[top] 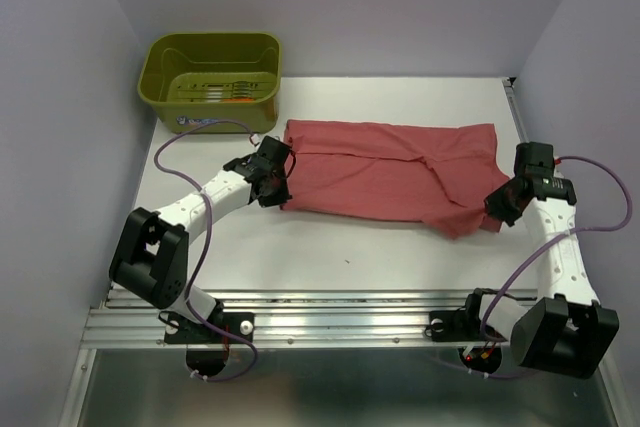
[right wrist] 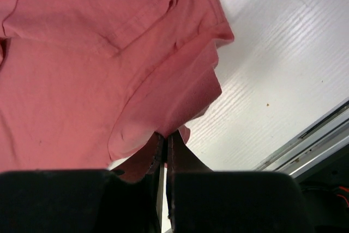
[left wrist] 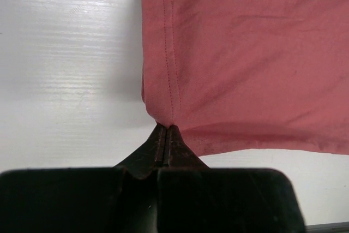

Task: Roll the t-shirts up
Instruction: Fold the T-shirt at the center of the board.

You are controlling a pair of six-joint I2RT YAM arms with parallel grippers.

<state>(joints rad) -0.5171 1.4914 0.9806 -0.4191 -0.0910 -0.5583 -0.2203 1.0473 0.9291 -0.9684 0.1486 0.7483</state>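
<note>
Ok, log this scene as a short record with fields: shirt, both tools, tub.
shirt: red, lying flat on the table, not yet rolled
left tool: shut on the shirt's left near corner
right tool: shut on a fold at the shirt's right near end
tub: green, far left, apart from the shirt

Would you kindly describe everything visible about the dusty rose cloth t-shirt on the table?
The dusty rose soft cloth t-shirt lies folded into a wide, wrinkled band across the white table. A stitched hem runs down its left end; a sleeve-like flap sticks out at the near right. The left end effector is shut on its near left corner, the right end effector on that flap.
</note>
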